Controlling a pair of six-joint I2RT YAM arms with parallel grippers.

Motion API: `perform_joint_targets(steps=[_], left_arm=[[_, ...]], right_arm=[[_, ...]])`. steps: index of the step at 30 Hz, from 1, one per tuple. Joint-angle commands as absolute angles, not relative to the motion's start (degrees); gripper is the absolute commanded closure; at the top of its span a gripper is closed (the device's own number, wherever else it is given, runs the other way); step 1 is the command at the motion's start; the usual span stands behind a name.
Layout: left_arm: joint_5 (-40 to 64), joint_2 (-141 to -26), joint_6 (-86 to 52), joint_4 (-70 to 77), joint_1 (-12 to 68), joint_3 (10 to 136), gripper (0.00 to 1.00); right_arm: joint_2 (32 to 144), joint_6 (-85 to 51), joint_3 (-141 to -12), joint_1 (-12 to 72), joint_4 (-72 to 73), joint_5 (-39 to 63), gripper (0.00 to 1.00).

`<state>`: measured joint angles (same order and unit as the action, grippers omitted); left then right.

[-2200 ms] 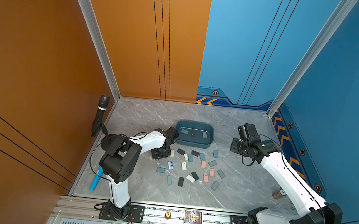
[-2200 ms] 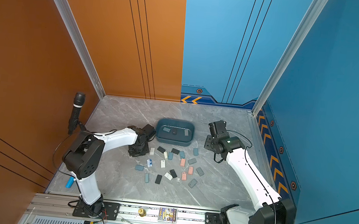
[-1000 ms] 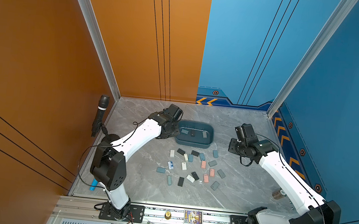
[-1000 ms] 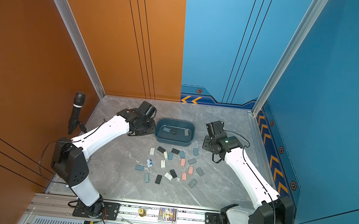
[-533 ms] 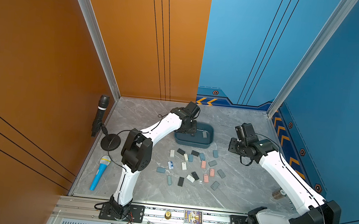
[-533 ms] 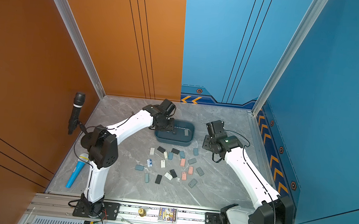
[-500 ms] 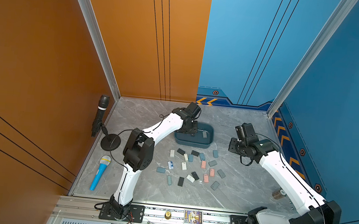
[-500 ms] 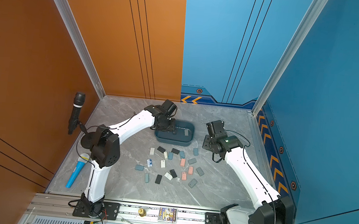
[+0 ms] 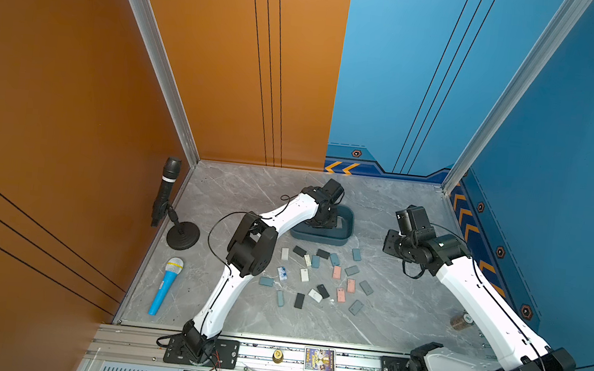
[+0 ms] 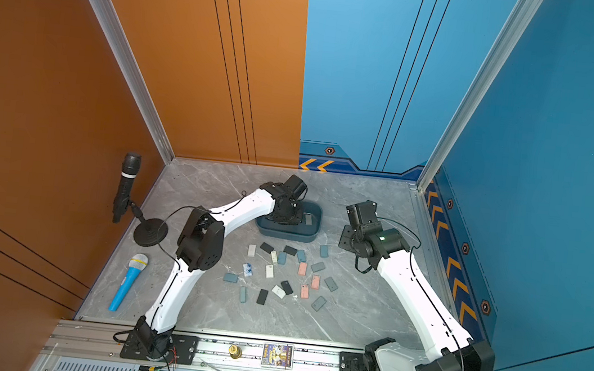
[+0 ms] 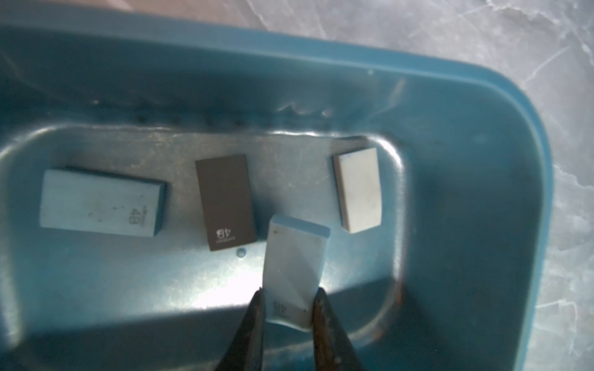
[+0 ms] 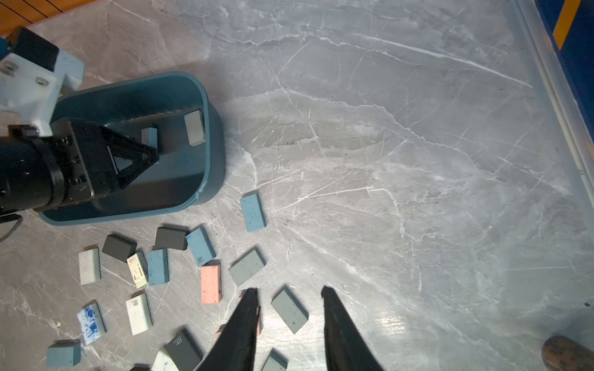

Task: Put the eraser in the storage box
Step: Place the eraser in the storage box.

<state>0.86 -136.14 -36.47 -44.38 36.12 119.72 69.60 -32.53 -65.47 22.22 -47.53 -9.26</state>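
- Pale blue eraser [image 11: 294, 269] is pinched by one end in the left jaws, which are closed tight on it, and it hangs over the floor of the storage box [image 11: 466, 160].
- Two seconds back, the left arm [image 9: 285, 211] was down among the loose erasers [image 9: 336, 272] on the desk [image 9: 220, 186]; it has since swung across to the box.
- Three erasers [image 11: 225, 202] already lie inside, so letting go looks like the only step left for this one.
- Right jaws hover part open and empty above the desk, hardly moved.
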Motion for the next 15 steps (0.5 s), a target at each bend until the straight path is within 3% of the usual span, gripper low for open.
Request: perform_joint_targets(steps=[1, 10, 15], left_arm=[[-0.56, -137.86, -38.01, -44.08, 36.57, 122.33, 0.75], [-1.23, -140.95, -38.54, -44.21, 36.47, 125.70, 0.71], [-0.88, -141.59, -40.37, -44.21, 35.88, 126.56, 0.64]], right_arm=[[67.95, -33.84, -64.75, 21.63, -49.78, -10.39, 0.64], [65.57, -34.18, -64.13, 20.74, -50.70, -10.62, 0.64], [64.57, -34.80, -63.11, 20.57, -50.70, -10.54, 0.64]])
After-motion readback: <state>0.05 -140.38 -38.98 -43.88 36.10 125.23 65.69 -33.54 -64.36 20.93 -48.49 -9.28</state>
